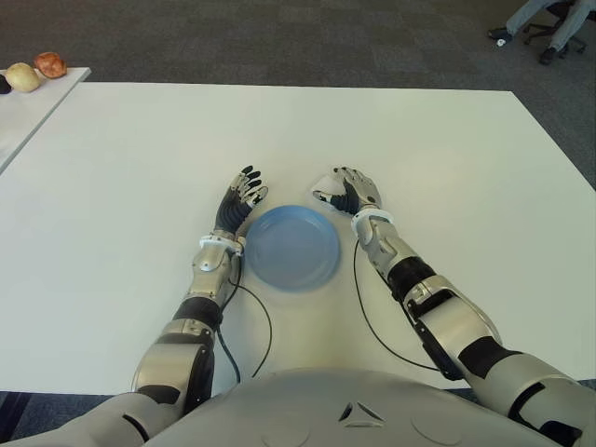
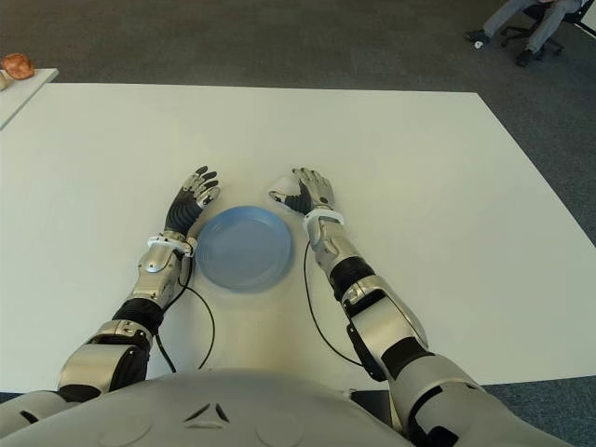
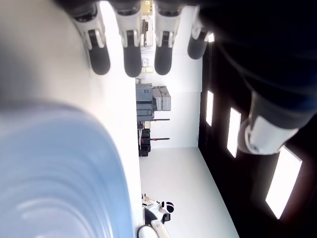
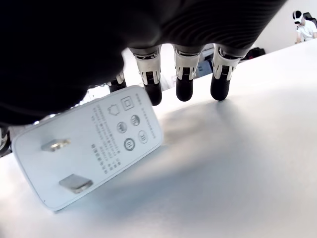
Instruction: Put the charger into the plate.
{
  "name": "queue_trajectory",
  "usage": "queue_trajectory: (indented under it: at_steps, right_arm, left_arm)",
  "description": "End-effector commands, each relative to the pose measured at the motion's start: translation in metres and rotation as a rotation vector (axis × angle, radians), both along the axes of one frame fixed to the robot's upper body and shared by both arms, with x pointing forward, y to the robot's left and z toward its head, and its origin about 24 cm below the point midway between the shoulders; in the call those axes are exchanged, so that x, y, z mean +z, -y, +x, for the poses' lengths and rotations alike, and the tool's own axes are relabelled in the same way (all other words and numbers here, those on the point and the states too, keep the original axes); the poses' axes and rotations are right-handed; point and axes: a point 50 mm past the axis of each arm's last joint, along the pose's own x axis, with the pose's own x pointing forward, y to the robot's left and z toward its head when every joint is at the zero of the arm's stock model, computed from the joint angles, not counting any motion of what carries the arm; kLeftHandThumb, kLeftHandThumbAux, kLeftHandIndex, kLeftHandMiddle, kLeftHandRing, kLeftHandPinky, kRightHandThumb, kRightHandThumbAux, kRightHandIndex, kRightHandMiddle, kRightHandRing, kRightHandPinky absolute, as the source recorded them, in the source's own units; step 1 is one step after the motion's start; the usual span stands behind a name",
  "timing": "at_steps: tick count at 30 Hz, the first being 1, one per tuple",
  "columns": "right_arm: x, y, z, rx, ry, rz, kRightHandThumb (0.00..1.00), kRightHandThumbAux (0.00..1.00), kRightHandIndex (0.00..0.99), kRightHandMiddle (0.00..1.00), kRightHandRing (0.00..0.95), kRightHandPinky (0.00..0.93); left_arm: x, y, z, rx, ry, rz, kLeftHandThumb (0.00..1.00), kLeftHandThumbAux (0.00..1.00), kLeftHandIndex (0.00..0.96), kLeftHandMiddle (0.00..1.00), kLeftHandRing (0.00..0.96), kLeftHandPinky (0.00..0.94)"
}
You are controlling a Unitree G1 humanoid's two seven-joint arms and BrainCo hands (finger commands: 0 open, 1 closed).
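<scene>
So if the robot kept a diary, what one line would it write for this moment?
charger: on table by right hand, just beyond plate rim | plate: holds nothing | left hand: open, at plate's left | step: placing pending

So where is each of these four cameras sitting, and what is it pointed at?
Left eye view: on the head, looking down at the white table; both arms, chest, blue plate between the hands.
Right eye view: same head, slightly to the side; same scene, right hand beside the plate.
Left wrist view: on the left wrist, along the straight fingers; plate rim close.
Right wrist view: on the right wrist, under the palm; white charger on the table by the hand.
Shared: plate shows in both eye views and the left wrist view.
</scene>
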Motion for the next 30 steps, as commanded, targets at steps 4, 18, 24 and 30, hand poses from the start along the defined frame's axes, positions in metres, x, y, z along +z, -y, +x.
queue_trajectory:
  at_steps: [4, 18, 24, 30]
  right_arm:
    - [-0.0003, -0.0046, 0.0011, 0.018, -0.009, -0.08, 0.29, 0.214, 0.0, 0.0, 0.0, 0.051]
    - [-0.0015, -0.0087, 0.0012, 0.013, -0.044, -0.158, 0.272, 0.248, 0.0, 0.0, 0.0, 0.046]
    - [-0.0039, -0.0093, -0.0004, 0.016, -0.066, -0.167, 0.275, 0.268, 0.0, 0.0, 0.0, 0.033]
    - [-0.0059, -0.0103, -0.0017, 0.021, -0.075, -0.177, 0.278, 0.283, 0.0, 0.0, 0.0, 0.027]
  left_arm:
    - [-0.033, 0.0057, -0.0284, 0.017, -0.187, -0.034, 0.0, 0.578, 0.071, 0.139, 0.146, 0.176]
    - [-0.0318, 0.008, -0.0281, 0.017, -0.18, -0.037, 0.0, 0.577, 0.08, 0.144, 0.15, 0.182]
    - [-0.0314, 0.0085, -0.0281, 0.012, -0.177, -0.037, 0.0, 0.568, 0.078, 0.143, 0.15, 0.181]
    - [-0.0313, 0.0084, -0.0281, 0.013, -0.177, -0.039, 0.0, 0.567, 0.077, 0.145, 0.152, 0.184]
